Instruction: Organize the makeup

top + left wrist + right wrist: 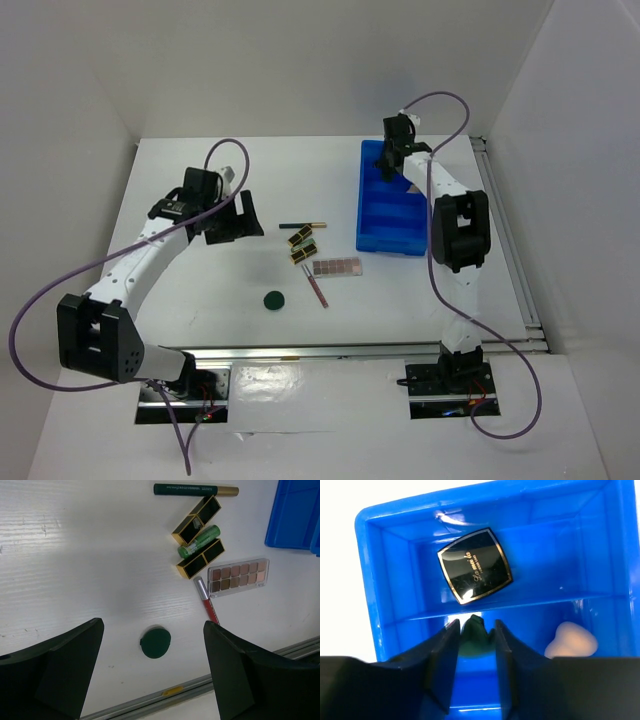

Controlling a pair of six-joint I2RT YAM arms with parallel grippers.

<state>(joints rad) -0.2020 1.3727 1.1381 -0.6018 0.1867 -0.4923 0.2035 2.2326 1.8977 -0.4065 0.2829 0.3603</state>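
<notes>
One dark-green sponge [472,636] is pinched in the narrowly closed right pincer [476,627], over the blue bin [395,605] compartment holding the beige sponge [571,641], beside the compact [475,566]. A dark-green disc [155,643] lies flat on the worktop [75,555], closer to the robot's base than the wide-open, empty left pincer [152,627], the nearer arm.

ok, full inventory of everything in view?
blue bin: 1, blue, far right
compact: 1, black, gold-edged, bin's end compartment
sponge: 1, beige, next compartment
held sponge: 1, dark green, in right gripper
loose disc: 1, dark green, nearest the arms
lipstick tubes: 2, black-gold, mid-table
green tube: 1, green, between lipsticks
pencil: 1, dark green, gold end, beyond lipsticks
palette: 1, brown-pink, near bin
red stick: 1, red, silver cap, beside palette
left gripper: 1, black, open
right gripper: 1, black, shut on held sponge
</notes>
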